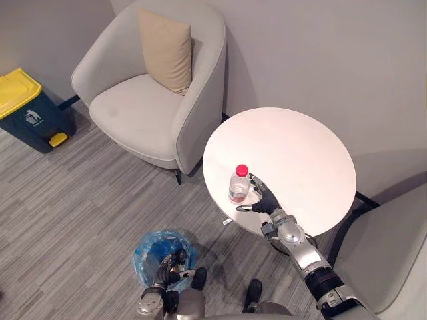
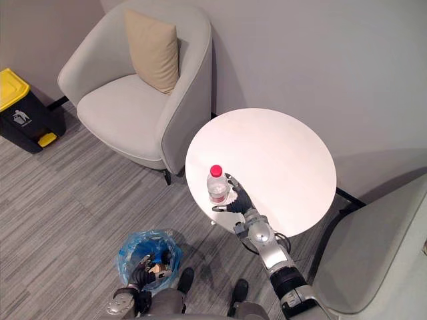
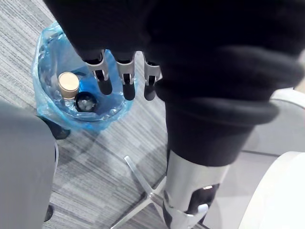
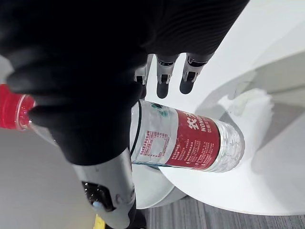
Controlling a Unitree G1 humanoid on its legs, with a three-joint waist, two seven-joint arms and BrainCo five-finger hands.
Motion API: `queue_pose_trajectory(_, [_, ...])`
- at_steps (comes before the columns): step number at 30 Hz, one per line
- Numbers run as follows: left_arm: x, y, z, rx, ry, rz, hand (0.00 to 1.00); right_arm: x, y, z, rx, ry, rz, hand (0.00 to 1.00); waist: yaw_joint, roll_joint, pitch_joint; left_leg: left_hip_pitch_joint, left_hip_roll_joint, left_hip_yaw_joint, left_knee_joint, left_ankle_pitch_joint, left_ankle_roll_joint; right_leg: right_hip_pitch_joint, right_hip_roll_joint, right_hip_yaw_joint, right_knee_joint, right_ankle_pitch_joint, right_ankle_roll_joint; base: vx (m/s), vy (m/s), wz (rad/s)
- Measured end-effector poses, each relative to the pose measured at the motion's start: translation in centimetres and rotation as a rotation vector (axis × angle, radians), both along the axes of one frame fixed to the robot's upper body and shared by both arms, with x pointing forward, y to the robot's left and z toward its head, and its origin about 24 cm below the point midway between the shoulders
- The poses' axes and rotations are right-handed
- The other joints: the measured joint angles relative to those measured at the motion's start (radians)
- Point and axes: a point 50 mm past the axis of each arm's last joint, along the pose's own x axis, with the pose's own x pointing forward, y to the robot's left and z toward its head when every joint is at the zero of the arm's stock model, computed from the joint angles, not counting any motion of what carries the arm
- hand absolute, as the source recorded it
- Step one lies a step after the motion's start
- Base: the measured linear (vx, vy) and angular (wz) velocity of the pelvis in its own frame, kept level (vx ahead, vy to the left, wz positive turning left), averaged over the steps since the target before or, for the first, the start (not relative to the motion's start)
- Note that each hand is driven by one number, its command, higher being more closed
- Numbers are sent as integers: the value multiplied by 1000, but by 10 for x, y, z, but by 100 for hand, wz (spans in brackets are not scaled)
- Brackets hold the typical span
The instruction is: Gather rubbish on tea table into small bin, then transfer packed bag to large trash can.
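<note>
Bottle (image 1: 238, 185) of clear plastic with a red cap stands upright on the round white tea table (image 1: 300, 147), close to the tabletop's near-left edge. The right hand (image 1: 265, 199) rests just beside it, released: its fingers (image 4: 163, 83) reach out straight along one side of the bottle and the thumb points across in front, so the bottle sits in the gap unclasped; whether they touch it I cannot tell. The left hand (image 1: 168, 267) hangs over the small bin (image 1: 148, 252), which stands on the floor off that same edge, lined with a blue bag (image 3: 45, 71); its fingers (image 3: 126, 82) are straight and hold nothing. Inside lie a beige-capped item (image 3: 68, 83) and a dark round one (image 3: 86, 101). The large trash can (image 1: 30, 113), dark with a yellow lid, stands well apart, past a pale armchair (image 1: 137, 117) with a beige cushion (image 1: 165, 50)
</note>
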Motion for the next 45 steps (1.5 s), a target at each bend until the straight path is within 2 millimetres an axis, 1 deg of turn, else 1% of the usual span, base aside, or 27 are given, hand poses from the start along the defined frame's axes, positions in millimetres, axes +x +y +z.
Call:
queue_pose_trajectory(5, [0, 0, 0, 0, 0, 0, 0, 9, -2, 6, 25, -15, -36, 0, 0, 0, 0, -2, -5, -18, 0, 3, -2, 8, -2, -19, -5, 0, 0, -5, -4, 11])
queue_pose_trajectory(11, [1, 0, 0, -2, -5, 2, 0, 21, -6, 8, 75, -4, -109, 0, 3, 1, 1, -19, -5, -50, -15, 26, -5, 4, -2, -52, -5, 0, 0, -43, -12, 17])
queue_pose_trajectory(15, [1, 0, 1, -2, -6, 2, 0, 27, -6, 11, 98, 1, -129, 0, 4, 5, 3, -25, -5, -50, -17, 30, -7, -7, -4, -51, 2, 0, -1, -32, -1, 2])
queue_pose_trajectory(16, [1, 0, 1, -2, -6, 2, 0, 28, -6, 12, 97, -2, -129, 100, 3, 8, 5, -29, -5, -51, -17, 32, -7, -11, -4, -51, 3, 0, -1, 0, 0, 0])
queue_pose_trajectory(19, [2, -1, 1, -5, -12, 0, 0, 36, -6, 15, 88, 6, -134, 100, 6, 18, 12, -41, -5, -52, -17, 35, -8, -24, -4, -52, 6, 1, -1, -11, 0, 0])
queue_pose_trajectory(21, [3, -2, 2, -8, -17, 0, 0, 44, -5, 23, 82, -9, -132, 100, 8, 27, 22, -48, -5, -54, -17, 37, -9, -29, -4, -54, 6, 1, -2, 0, 0, 0])
queue_pose_trajectory(23, [4, -2, 2, -11, -20, 4, 0, 48, -6, 26, 79, -17, -134, 100, 14, 29, 25, -51, -5, -54, -17, 37, -9, -32, -4, -55, 6, 1, -2, 0, 0, 0])
queue_pose_trajectory(27, [7, -3, 4, -20, -32, 14, 0, 52, -7, 31, 95, -15, -143, 100, 23, 28, 39, -56, -5, -53, -18, 37, -9, -38, -4, -54, 6, 1, -2, 0, 0, 0])
queue_pose_trajectory(29, [8, -3, 5, -21, -38, 14, 0, 53, -6, 33, 103, -16, -142, 100, 24, 27, 54, -56, -5, -51, -18, 37, -9, -39, -5, -52, 8, 1, -2, 0, 0, 0])
queue_pose_trajectory(34, [10, -3, 6, -21, -46, 14, 0, 52, -4, 36, 109, -33, -132, 100, 21, 26, 58, -47, -4, -26, -19, 36, -9, -43, -9, -33, 18, 1, -1, -14, 13, -11])
queue_pose_trajectory(37, [9, -3, 6, -21, -44, 17, 0, 44, 1, 46, 129, -100, -101, 100, 19, 23, 59, -21, 2, 8, -34, 36, -9, -43, -8, 0, 27, 1, -1, -33, 16, -30])
queue_pose_trajectory(39, [8, -3, 5, -20, -38, 17, 0, 34, 2, 52, 139, -147, -83, 100, 6, 21, 59, -15, 3, 21, -34, 33, -5, -43, -8, 13, 32, -1, 1, -49, 13, -19])
queue_pose_trajectory(40, [7, -2, 5, -20, -35, 18, 0, 30, 2, 53, 136, -161, -76, 100, 0, 20, 58, -11, 3, 24, -34, 33, -4, -43, -8, 16, 33, -1, 1, -32, 13, -17])
queue_pose_trajectory(43, [6, -2, 4, -18, -28, 19, 0, 15, 1, 54, 117, -197, -61, 100, -2, 14, 54, 8, 6, 52, -36, 28, 2, -40, -6, 43, 35, -1, 1, -2, 8, -26])
queue_pose_trajectory(45, [3, -1, 2, -15, -13, 20, 0, 2, 0, 54, 122, -216, -53, 100, -15, 4, 42, 25, 7, 66, -44, 27, 4, -35, -5, 58, 35, -1, 2, 9, 6, -18])
